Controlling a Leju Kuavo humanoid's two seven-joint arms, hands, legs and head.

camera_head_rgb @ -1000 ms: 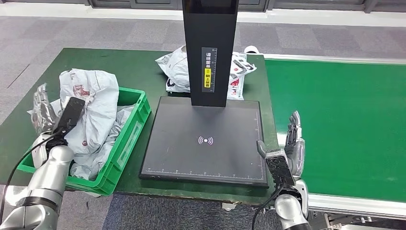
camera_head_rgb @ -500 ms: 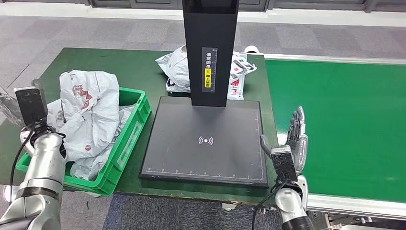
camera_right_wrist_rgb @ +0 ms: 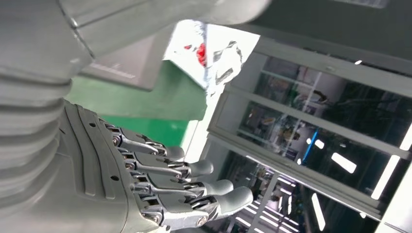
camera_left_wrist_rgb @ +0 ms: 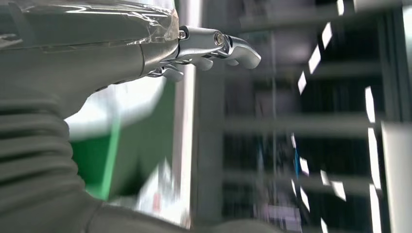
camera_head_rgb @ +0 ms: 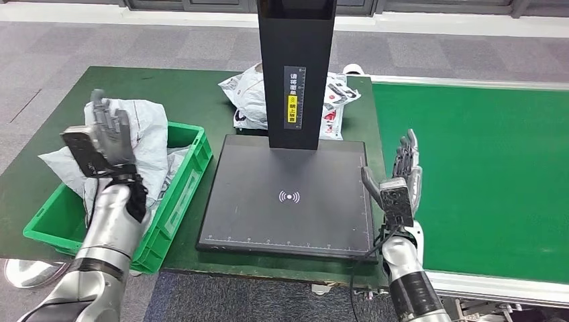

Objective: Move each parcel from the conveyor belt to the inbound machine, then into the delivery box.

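Note:
White plastic parcels (camera_head_rgb: 149,144) with red print are heaped in the green delivery box (camera_head_rgb: 178,201) at the left. My left hand (camera_head_rgb: 107,133) is raised above that box, fingers straight and apart, holding nothing; its fingers (camera_left_wrist_rgb: 214,46) point into the room. My right hand (camera_head_rgb: 402,176) stands upright between the black inbound machine pad (camera_head_rgb: 288,196) and the green conveyor belt (camera_head_rgb: 483,174), fingers (camera_right_wrist_rgb: 194,187) spread, empty. Two more parcels (camera_head_rgb: 247,97) lie behind the machine's black column (camera_head_rgb: 295,70).
The green table (camera_head_rgb: 181,94) carries the box and the machine. A metal rail (camera_head_rgb: 496,285) edges the belt near me. Grey carpet lies beyond the table, and glass-fronted shelving (camera_right_wrist_rgb: 316,131) stands in the room.
My left hand swung out to the left of the box, then rose back over it. My right hand lifted a little and moved toward the pad's edge.

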